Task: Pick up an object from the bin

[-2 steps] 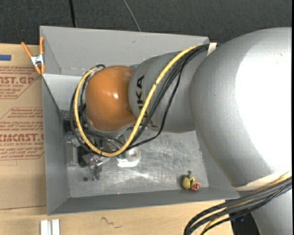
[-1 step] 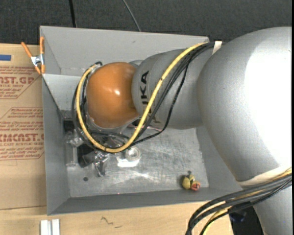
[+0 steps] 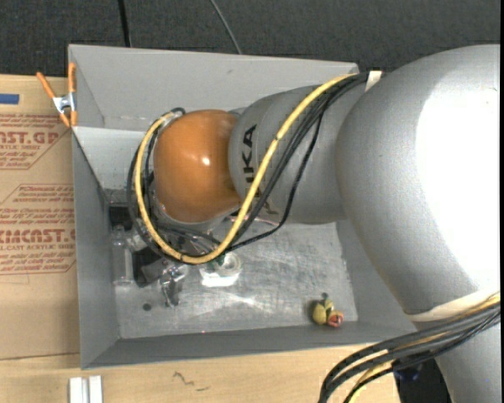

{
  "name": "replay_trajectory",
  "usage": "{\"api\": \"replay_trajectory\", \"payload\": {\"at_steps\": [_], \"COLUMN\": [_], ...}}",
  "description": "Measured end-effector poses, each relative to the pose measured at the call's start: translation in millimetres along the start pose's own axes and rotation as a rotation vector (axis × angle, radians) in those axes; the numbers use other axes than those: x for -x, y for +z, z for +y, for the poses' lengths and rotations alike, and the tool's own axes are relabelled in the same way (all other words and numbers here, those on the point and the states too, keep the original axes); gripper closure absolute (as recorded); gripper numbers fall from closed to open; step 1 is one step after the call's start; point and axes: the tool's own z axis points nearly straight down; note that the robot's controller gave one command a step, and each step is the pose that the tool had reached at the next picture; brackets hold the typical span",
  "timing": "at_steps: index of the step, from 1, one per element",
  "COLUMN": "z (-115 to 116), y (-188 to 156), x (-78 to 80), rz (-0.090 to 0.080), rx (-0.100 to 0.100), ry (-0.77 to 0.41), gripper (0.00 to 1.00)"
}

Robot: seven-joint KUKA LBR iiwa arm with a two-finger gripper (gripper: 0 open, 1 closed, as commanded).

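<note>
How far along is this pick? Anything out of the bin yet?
Done: the gripper sits low over the bin's left floor, beside a clear roundish piece and dark bits. In hand: nothing I can confirm; the orange wrist cover hides any grasp. Left: grasping and lifting. The small yellow-and-red object lies untouched near the view's lower wall.

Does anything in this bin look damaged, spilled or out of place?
Nothing stands out. A small yellow-and-red thing lies alone by the near wall of the bin, and the gripper is low at the view's left.
</note>
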Motion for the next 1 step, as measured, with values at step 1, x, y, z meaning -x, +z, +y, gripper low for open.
{"api": "replay_trajectory", "payload": {"at_steps": [1], "z": [-0.9], "y": [-2.1], "x": [-8.9], "rz": [-0.004], "rx": [-0.002], "ry": [-0.148], "gripper": [0.0]}}
